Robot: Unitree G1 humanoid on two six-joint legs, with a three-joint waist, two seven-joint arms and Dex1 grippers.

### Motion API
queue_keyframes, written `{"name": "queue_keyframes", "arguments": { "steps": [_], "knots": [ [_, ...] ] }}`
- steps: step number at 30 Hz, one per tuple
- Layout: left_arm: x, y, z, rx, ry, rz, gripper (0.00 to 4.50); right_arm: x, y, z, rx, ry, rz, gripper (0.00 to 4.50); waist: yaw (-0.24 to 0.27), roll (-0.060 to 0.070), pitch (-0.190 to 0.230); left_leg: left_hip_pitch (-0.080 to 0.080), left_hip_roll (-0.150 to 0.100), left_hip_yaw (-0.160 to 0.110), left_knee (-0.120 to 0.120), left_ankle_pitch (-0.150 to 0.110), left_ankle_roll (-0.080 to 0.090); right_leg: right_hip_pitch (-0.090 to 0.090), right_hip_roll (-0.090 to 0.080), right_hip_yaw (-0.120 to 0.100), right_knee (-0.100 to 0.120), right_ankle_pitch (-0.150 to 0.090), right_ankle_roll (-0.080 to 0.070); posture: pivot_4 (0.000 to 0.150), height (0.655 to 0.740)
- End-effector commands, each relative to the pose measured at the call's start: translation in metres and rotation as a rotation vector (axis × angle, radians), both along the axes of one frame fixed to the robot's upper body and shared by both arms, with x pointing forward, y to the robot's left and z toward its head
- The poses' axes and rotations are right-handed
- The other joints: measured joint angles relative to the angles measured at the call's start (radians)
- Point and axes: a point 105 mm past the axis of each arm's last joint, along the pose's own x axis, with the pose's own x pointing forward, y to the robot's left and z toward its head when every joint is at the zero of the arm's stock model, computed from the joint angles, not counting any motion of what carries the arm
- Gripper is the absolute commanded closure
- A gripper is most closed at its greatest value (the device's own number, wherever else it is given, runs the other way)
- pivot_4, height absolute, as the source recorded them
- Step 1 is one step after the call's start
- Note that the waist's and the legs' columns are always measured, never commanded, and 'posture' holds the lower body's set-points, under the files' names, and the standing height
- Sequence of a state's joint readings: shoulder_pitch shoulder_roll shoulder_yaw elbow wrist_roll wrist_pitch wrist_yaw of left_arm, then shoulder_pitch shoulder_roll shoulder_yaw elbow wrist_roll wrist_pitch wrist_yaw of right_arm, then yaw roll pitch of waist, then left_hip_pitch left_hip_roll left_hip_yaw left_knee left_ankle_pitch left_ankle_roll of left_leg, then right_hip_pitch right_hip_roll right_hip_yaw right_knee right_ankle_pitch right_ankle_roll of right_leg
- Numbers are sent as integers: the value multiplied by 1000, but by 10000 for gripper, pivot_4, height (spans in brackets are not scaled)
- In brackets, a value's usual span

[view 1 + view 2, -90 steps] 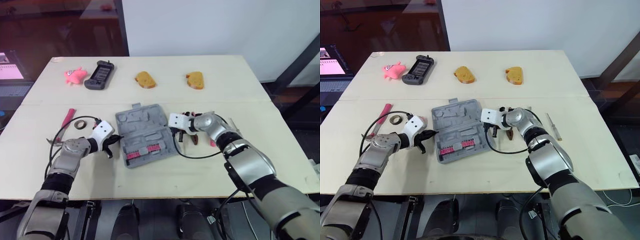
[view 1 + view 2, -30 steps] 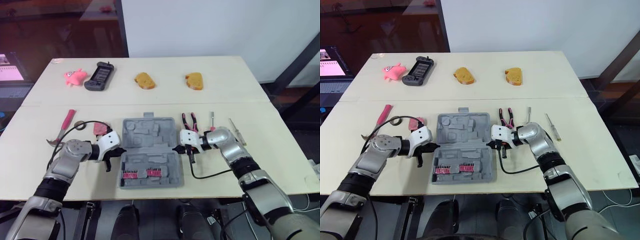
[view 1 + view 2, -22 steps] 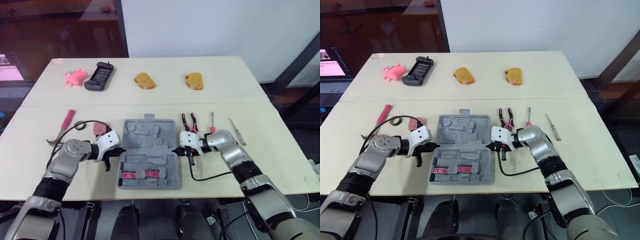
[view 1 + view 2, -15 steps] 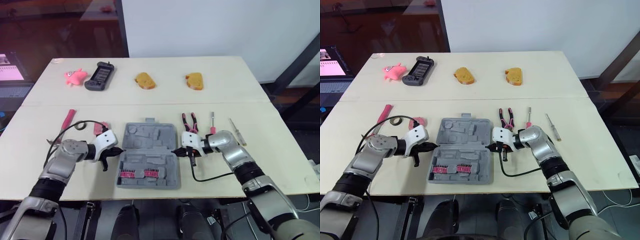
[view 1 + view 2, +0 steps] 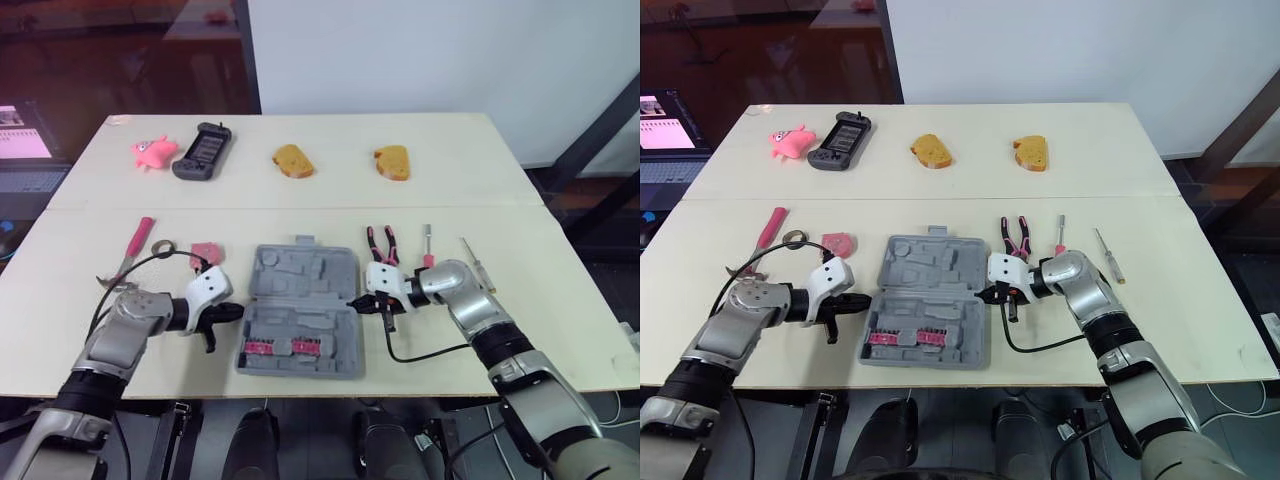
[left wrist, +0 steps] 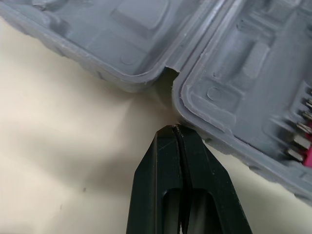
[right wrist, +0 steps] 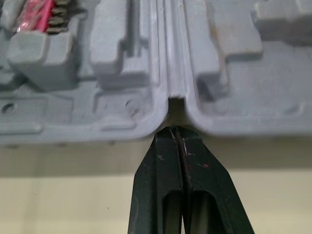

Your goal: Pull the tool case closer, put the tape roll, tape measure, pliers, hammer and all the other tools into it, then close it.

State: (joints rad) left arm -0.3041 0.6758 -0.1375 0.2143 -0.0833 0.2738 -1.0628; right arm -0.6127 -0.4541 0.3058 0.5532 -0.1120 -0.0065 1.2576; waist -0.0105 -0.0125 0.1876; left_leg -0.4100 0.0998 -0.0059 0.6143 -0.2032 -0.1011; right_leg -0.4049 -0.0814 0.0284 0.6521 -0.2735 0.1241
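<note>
The grey tool case (image 5: 300,285) lies open near the table's front edge, with a pink bit strip (image 5: 283,346) in its near half. My left gripper (image 5: 236,311) is shut and empty, its tip at the case's left side by the hinge notch (image 6: 168,73). My right gripper (image 5: 352,303) is shut too, its tip pressed against the hinge notch (image 7: 176,100) on the right side. Pink-handled pliers (image 5: 382,243) and two screwdrivers (image 5: 427,245) (image 5: 472,262) lie right of the case. The red-handled hammer (image 5: 133,245), tape roll (image 5: 163,247) and pink tape measure (image 5: 206,253) lie to its left.
Along the far side of the table sit a pink toy (image 5: 152,151), a dark game controller (image 5: 203,150) and two bread pieces (image 5: 293,160) (image 5: 392,161). A laptop (image 5: 20,130) stands off the table's left.
Over three seconds the case slid toward the front edge and turned square, both shut grippers moving with it at its sides. The pliers and tape measure now lie uncovered beside it.
</note>
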Motion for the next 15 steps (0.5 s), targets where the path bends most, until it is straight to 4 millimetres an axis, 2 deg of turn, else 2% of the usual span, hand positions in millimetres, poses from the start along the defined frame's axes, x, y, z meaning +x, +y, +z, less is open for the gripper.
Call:
{"name": "queue_keyframes", "arguments": {
  "steps": [1, 5, 15],
  "knots": [
    [12, -8, 11, 12, -79, -21, 45000, 0, 4, 4, 3, -20, 17, 44379, 0, 0, 0, 0, 0, 0, 0, 0, 0, 0, 0, 0, 0, 0, 0, 1500, 7207],
    [19, -5, 12, 34, -103, -20, 45000, 2, 0, 5, -8, -27, 13, 44379, -1, 0, 0, 0, 0, 0, 0, 0, 0, 0, 0, 0, 0, 0, 0, 1500, 7207],
    [21, -20, 14, -2, -105, -76, 45000, 2, -2, 8, -16, -38, 11, 44379, 0, 0, 0, 0, 0, 0, 0, 0, 0, 0, 0, 0, 0, 0, 0, 1500, 7207]
  ]
}}
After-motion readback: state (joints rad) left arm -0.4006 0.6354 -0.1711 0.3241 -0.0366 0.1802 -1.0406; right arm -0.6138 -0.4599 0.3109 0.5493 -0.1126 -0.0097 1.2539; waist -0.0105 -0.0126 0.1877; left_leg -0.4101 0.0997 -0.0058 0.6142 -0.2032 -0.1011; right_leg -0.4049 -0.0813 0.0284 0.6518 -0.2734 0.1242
